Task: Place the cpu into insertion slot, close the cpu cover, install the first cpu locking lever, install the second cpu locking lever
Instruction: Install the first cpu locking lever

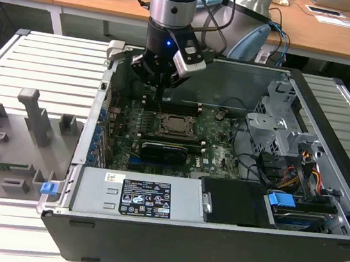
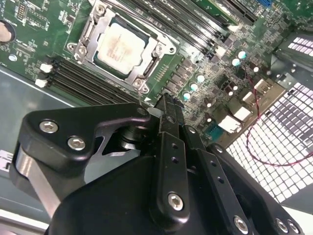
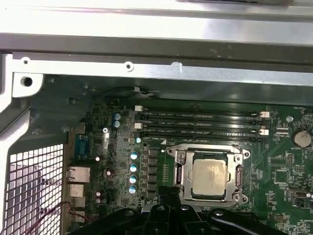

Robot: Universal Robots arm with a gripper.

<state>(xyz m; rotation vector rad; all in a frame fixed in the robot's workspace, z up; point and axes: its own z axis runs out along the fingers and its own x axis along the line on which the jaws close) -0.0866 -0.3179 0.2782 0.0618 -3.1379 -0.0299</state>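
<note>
Jaws together, near one cpu [image 2: 120, 47], one cpu cover [image 3: 182, 172].

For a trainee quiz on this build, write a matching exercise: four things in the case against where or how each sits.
Things
1. cpu
2. memory slots
3. expansion card
4. gripper

Place or state
A. long, black, with white clips at the ends
B. above the motherboard, close beside the cpu
C. seated under the lowered cpu cover
D. black block, across the cpu from the memory slots

Pairs: 1-C, 2-A, 3-D, 4-B
</note>
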